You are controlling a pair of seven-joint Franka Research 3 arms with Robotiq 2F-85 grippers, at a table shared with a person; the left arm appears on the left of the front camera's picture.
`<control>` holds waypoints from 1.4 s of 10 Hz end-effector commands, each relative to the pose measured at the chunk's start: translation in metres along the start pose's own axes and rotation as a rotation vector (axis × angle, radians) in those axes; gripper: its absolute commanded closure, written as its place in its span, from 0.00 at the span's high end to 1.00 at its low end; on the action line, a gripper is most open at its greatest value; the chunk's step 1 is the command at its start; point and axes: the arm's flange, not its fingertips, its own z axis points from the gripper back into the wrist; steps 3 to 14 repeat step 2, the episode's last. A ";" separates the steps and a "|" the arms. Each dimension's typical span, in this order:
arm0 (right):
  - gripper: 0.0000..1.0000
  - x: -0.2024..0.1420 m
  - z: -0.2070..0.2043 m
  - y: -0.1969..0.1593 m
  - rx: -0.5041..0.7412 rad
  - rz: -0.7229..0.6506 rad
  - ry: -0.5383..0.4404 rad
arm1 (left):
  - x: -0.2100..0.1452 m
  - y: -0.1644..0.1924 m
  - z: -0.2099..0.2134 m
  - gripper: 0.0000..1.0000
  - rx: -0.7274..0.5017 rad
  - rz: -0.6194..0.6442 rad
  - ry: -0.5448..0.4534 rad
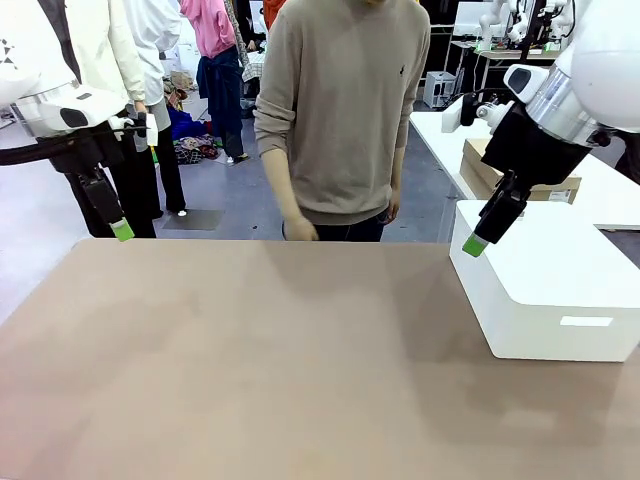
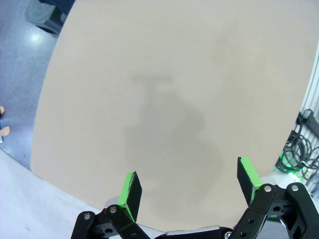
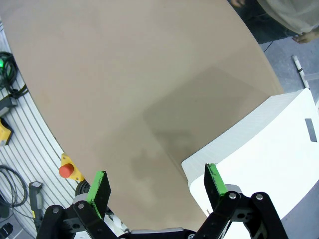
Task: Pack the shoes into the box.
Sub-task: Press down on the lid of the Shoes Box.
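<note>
A: The left gripper (image 2: pixel 188 188) hangs with its fingers apart and empty above the bare tan table (image 1: pixel 280 360); the right gripper (image 3: pixel 155 188) is spread wide too, holding nothing.

B: Below the right one?

A: A white rounded box (image 1: pixel 560 290), its corner right under the fingertips. No print on it can be read.

B: Anything else?

A: The right wrist view shows a red button (image 3: pixel 67 171) and cables off the table's edge. A person (image 1: pixel 345 110) stands at the far side.

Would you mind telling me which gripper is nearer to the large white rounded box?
The right gripper. It hangs open just above the white box's near-left corner, while the left gripper hangs open at the opposite side of the table.
</note>
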 end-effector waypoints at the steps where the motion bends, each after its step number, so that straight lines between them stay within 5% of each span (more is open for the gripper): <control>1: 1.00 0.002 0.002 -0.002 0.001 -0.009 0.002 | 0.000 -0.001 -0.001 1.00 0.000 0.006 -0.015; 14: 1.00 0.002 0.002 -0.002 0.001 -0.009 0.002 | 0.000 -0.001 -0.001 1.00 0.000 0.006 -0.015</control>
